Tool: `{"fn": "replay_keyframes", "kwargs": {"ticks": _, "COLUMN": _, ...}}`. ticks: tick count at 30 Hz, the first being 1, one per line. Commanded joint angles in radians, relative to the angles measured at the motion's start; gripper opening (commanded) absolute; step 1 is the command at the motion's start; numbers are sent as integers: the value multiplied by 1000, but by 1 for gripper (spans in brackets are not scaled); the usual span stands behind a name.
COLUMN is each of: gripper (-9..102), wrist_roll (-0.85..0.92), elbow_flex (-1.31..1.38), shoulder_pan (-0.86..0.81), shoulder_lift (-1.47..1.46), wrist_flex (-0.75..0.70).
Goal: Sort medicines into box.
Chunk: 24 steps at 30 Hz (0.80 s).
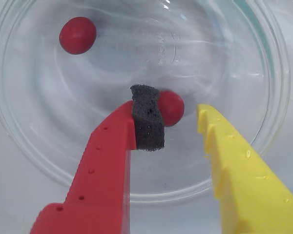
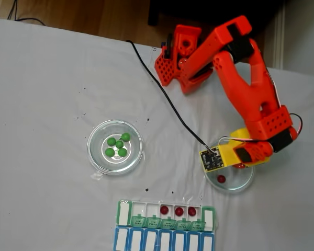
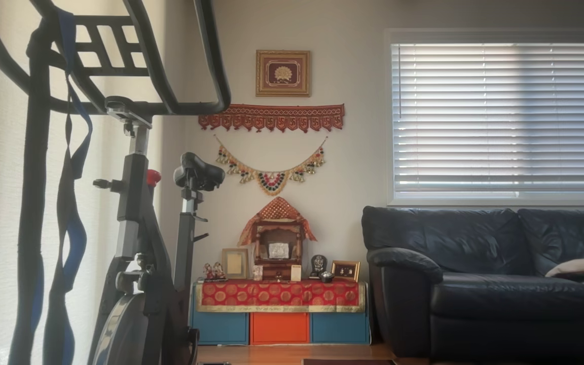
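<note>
Wrist view: gripper spread around 1 red ball, lid labels unreadable.

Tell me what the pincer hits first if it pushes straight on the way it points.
Probably the red ball lying just ahead, against the foam pad of the open pincer; below it, the glass dish floor. Depth is hard to judge in the wrist view.

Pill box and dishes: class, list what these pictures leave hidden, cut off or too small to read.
- Day labels on the pill box lids: too small, fixed view.
- Blue row: cut off by the bottom edge, fixed view.
- Red ball: partly behind the claw's foam pad, wrist view.
- Right glass dish: partly under the arm, fixed view.
</note>
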<state>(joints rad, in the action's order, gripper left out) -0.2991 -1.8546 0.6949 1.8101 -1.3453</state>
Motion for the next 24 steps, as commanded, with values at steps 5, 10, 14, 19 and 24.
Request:
{"fn": "replay_keyframes", "kwargs": {"ticks": 5, "gripper": 15, "wrist_roll": 3, "elbow_flex": -8, "shoulder_pan": 18, "shoulder_lift": -8, "wrist_flex": 63}}
{"fn": "replay_keyframes", "kwargs": {"ticks": 10, "gripper": 21, "wrist_roll": 8, "elbow_flex": 8, "shoulder_pan": 21, "shoulder_lift": -37, "wrist_flex": 69}}
{"fn": "replay_keyframes", "kwargs": {"ticks": 14, "gripper": 23, "wrist_roll": 8, "elbow_flex": 5, "shoulder_pan": 26, "shoulder_lift": -17, "wrist_flex": 61}}
{"fn": "replay_keyframes", "kwargs": {"ticks": 19, "gripper": 23, "wrist_roll": -3, "elbow_flex": 3, "shoulder_pan": 46, "shoulder_lift": 12, "wrist_flex": 48}}
{"fn": "replay_keyframes", "kwargs": {"ticks": 24, "gripper": 22, "wrist_roll": -9, "elbow_flex": 21, "shoulder_pan": 63, "shoulder_lift": 17, "wrist_flex": 34}}
